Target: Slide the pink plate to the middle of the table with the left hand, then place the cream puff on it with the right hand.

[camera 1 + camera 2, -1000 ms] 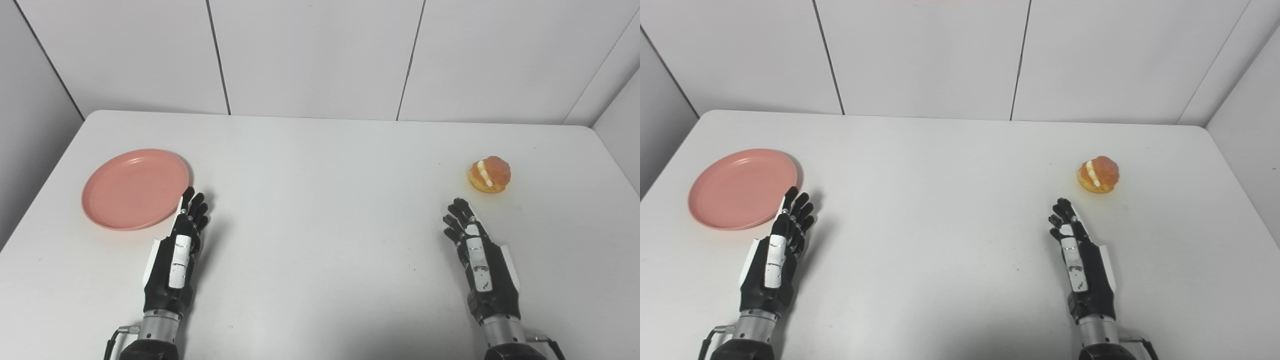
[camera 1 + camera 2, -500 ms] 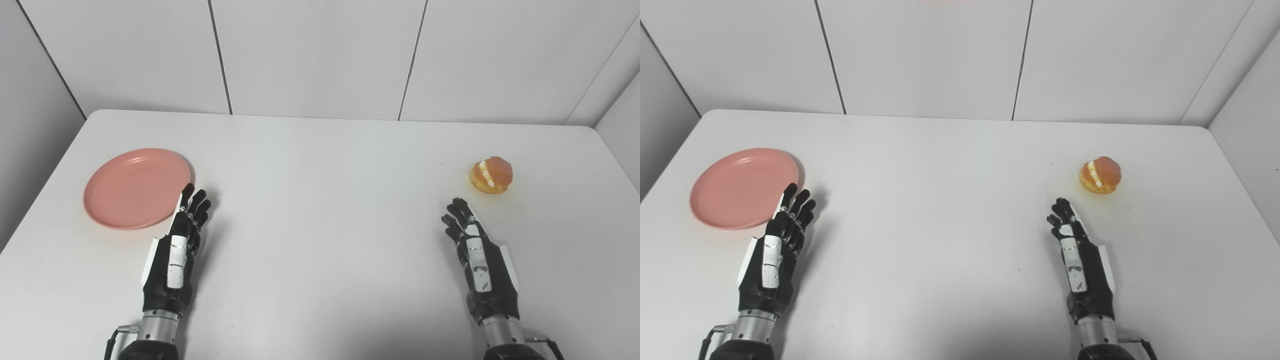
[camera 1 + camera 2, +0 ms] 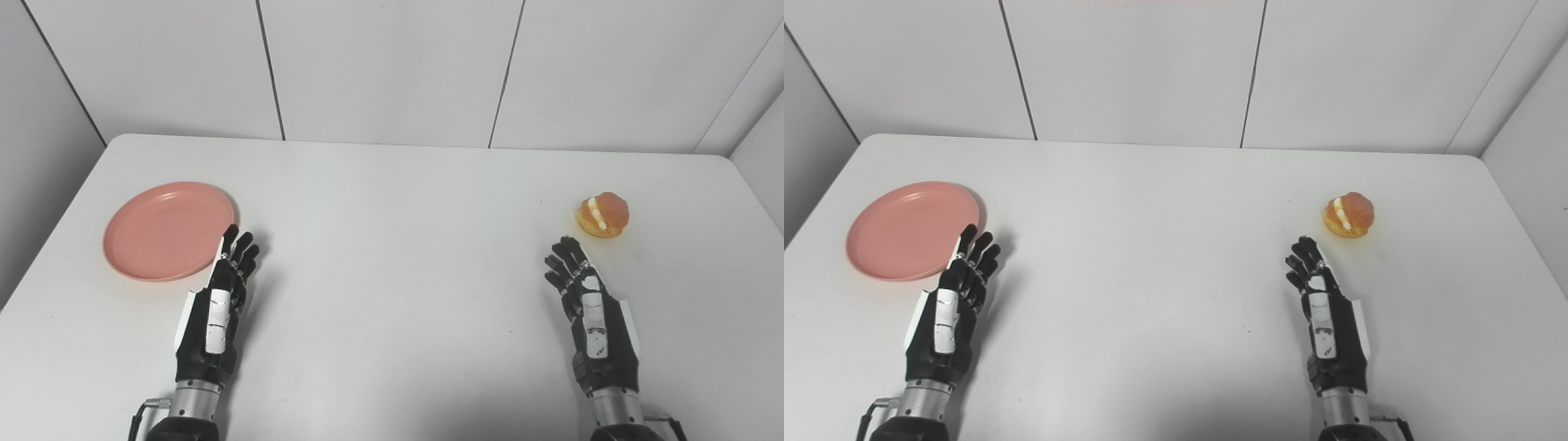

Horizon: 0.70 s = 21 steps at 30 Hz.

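A pink plate [image 3: 168, 230] lies on the left side of the white table [image 3: 392, 245]. My left hand [image 3: 214, 309] is open and empty, its fingertips [image 3: 239, 242] just beside the plate's right rim; I cannot tell whether they touch it. A cream puff [image 3: 603, 214], golden with a white cream stripe, sits on the right side. My right hand [image 3: 591, 312] is open and empty, its fingertips a short way below and left of the puff, apart from it. The same scene shows in the right eye view: plate [image 3: 911, 229], puff [image 3: 1349, 214], left hand [image 3: 949, 306], right hand [image 3: 1326, 315].
White wall panels [image 3: 392, 67] stand right behind the table's far edge. Side walls close in at the left [image 3: 37, 159] and the right [image 3: 762, 153]. Nothing else lies on the table.
My right hand has moved slightly forward and right, toward the cream puff. The camera has shifted a little. The left hand, plate and puff stay in place.
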Each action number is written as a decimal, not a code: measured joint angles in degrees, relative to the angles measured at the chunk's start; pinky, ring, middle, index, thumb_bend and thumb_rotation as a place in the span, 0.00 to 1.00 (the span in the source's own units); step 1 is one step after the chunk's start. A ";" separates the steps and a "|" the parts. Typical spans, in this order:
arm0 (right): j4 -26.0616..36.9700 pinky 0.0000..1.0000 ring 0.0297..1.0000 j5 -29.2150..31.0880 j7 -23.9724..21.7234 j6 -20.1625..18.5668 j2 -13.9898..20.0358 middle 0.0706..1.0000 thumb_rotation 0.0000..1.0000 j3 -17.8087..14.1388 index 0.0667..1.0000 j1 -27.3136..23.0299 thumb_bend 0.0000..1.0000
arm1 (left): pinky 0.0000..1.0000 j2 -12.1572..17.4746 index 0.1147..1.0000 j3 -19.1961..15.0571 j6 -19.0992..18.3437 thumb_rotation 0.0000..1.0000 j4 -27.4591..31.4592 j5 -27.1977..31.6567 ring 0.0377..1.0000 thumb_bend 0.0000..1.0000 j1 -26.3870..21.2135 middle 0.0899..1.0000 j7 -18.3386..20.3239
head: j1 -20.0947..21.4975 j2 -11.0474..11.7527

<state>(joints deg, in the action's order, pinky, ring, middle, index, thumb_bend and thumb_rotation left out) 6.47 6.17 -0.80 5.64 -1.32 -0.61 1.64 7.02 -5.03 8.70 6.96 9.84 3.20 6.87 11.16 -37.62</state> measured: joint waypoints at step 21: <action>-0.61 0.87 0.86 0.06 -0.45 0.07 0.37 0.89 0.95 -0.06 0.88 0.01 0.90 | 1.00 -0.13 0.99 0.13 0.01 1.00 -0.15 -0.34 0.97 0.85 -0.05 0.98 0.22 | -3.59 1.84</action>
<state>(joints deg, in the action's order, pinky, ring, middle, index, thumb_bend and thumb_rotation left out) 5.86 6.24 -1.25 5.71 -0.95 -0.67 1.65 6.89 -4.90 8.71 6.81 9.50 3.15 7.08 7.57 -35.78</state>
